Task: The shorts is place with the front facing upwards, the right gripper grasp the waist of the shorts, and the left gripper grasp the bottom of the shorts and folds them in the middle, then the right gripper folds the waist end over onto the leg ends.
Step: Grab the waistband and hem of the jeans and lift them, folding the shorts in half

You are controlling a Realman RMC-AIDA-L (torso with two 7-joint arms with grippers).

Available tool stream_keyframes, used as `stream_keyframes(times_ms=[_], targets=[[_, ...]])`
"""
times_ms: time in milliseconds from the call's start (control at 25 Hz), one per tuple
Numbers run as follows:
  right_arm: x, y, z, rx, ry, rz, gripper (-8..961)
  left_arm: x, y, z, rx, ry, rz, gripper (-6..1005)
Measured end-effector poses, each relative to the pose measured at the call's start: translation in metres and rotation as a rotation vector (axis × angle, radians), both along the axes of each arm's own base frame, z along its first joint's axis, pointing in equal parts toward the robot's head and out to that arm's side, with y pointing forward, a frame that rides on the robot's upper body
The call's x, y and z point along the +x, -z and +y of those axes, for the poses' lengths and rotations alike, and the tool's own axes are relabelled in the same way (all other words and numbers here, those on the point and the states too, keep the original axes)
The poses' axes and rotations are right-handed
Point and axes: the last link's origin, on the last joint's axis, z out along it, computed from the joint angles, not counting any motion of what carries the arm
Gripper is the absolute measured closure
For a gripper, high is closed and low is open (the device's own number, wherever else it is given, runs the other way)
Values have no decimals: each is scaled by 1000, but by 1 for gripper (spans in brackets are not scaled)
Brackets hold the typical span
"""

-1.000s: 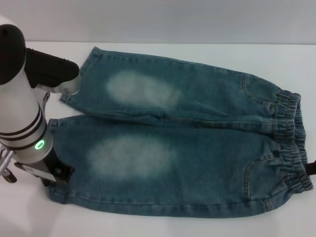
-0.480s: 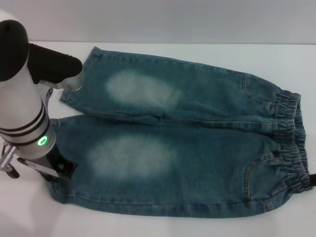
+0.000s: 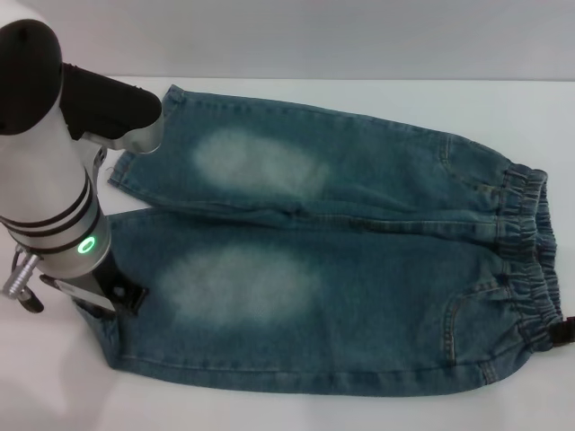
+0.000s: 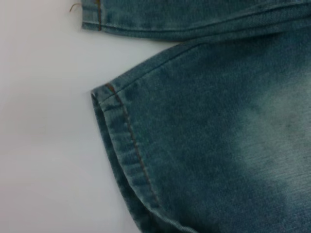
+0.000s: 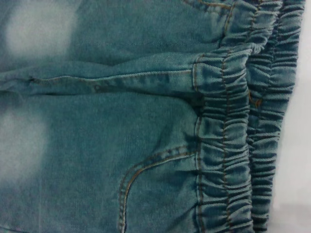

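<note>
Nearest the robot, flat on a white table (image 3: 54, 395): long blue denim shorts (image 3: 359, 269) with pale faded patches on both legs, front side up, legs stretched toward the robot's left, gathered waistband toward its right. At the near leg's hem, low on the left side: the left gripper (image 3: 108, 298), a black two-fingered claw under a thick white and silver arm (image 3: 49, 180) with black rings and a glowing green light, closed on the denim edge. Seen from the left wrist: the leg ends (image 4: 121, 145), straight stitched hems with a double seam line, the near one curling slightly off the table, the other leg's hem (image 4: 92, 17) just beyond it across a narrow strip of bare table. At the opposite near corner, at the right border of the head view: the right gripper (image 3: 563, 332), only a small black tip showing, just beside the waistband's near corner; grip state impossible to tell. From the right wrist: the waist end (image 5: 228, 145), puckered elastic in close folds, a curved stitched pocket (image 5: 146, 167) beside it, the centre seam running away toward the legs. Farther back: the second leg, lying flat and angled slightly away from the first, its hem (image 3: 135, 171) partly hidden under the left arm's black-capped joint. Beyond that, more bare white table up to a pale wall.
</note>
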Motion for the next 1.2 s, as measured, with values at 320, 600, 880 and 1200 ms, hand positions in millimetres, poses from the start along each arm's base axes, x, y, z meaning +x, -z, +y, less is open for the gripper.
stream_keyframes(times_ms=[320,600,880,1200], targets=[[1,3,5,5,-15,-5,128,2,0,1,1,4,-6,980],[2,7,11,7,-27,-5,128,3,1,2,3,9,-9,980],[4,8,12,10,-22,-6,127,4,1,2,1,14,-10,980],[0,9,16,8,-39,-8,127,6,0,3,7,25,-15,980]])
